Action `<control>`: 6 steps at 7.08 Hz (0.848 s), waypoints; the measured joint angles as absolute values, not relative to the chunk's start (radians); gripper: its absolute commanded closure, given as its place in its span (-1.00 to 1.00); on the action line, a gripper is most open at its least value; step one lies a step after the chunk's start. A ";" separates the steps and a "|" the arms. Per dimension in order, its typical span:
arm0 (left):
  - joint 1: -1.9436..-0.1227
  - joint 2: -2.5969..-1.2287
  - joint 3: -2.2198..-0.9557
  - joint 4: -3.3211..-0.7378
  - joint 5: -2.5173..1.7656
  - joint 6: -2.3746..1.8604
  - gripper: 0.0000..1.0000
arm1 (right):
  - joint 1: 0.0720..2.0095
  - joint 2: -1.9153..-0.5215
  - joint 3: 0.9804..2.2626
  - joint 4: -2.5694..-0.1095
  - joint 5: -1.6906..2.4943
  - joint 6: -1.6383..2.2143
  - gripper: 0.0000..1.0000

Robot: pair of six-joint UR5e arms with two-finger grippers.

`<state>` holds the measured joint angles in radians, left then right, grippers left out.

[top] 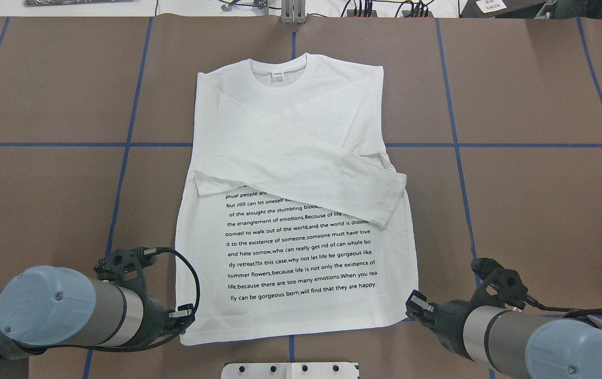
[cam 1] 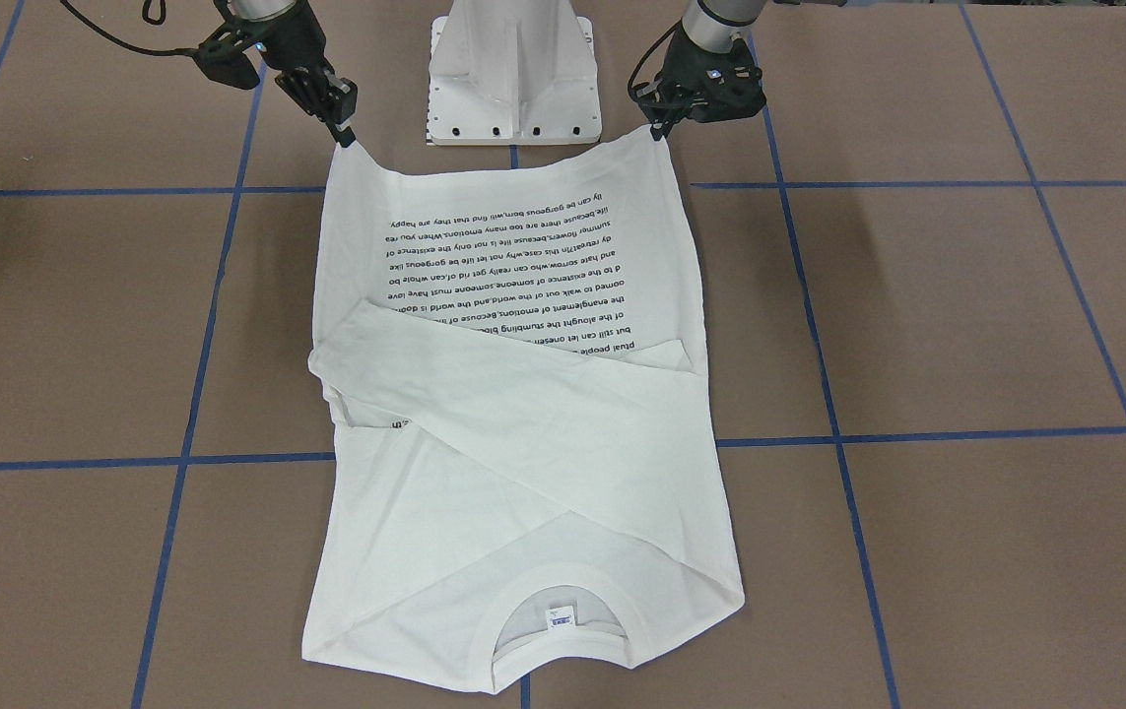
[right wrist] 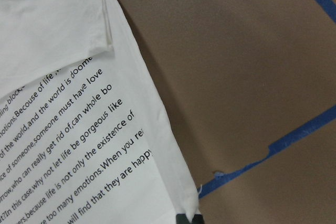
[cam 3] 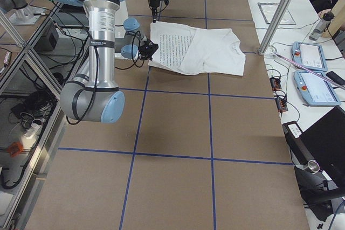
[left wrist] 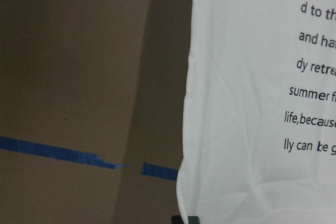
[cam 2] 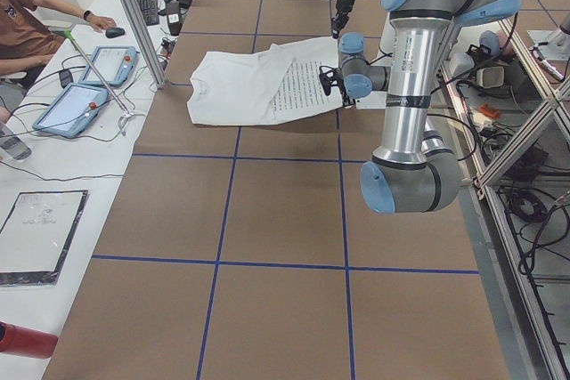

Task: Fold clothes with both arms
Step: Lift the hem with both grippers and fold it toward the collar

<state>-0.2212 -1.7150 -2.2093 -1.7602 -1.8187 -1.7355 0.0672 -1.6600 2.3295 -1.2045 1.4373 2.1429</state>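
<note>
One white long-sleeved T-shirt [top: 290, 158] lay flat, print side up, in the middle of the brown table [top: 516, 200], its ribbed collar [top: 278, 87] at the far side from the robot and its hem along the near edge, just in front of the white pedestal base [cam 1: 515, 69]. Its two sleeves were crossed over the chest, the upper sleeve [top: 332, 184] covering the top of the single block of black text [top: 301, 247]. Two arms worked the cloth, one gripper each. The left gripper [cam 1: 663, 130] was clenched on the hem corner on its own side and the right gripper [cam 1: 346, 136] on the other, and both corners were drawn up into small peaks at the fingertips while the rest of the hem sagged between them. The fabric looked like thin cotton: light, limp and easily creased, with no stiffness to carry a fold by itself. It would likely droop in the middle when raised and drag the loose sleeves askew if pulled quickly. The two hem corners seemed the sensible place to hold it, since they kept the edge spread wide and the sides parallel for carrying the lower half up toward the collar. One small neck label [top: 277, 75] showed inside the collar. No other garment was on the table.
</note>
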 measured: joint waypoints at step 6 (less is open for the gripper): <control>-0.383 -1.795 -2.265 -1.701 -1.946 -1.639 1.00 | 0.189 -1.697 2.401 -1.207 1.463 2.139 1.00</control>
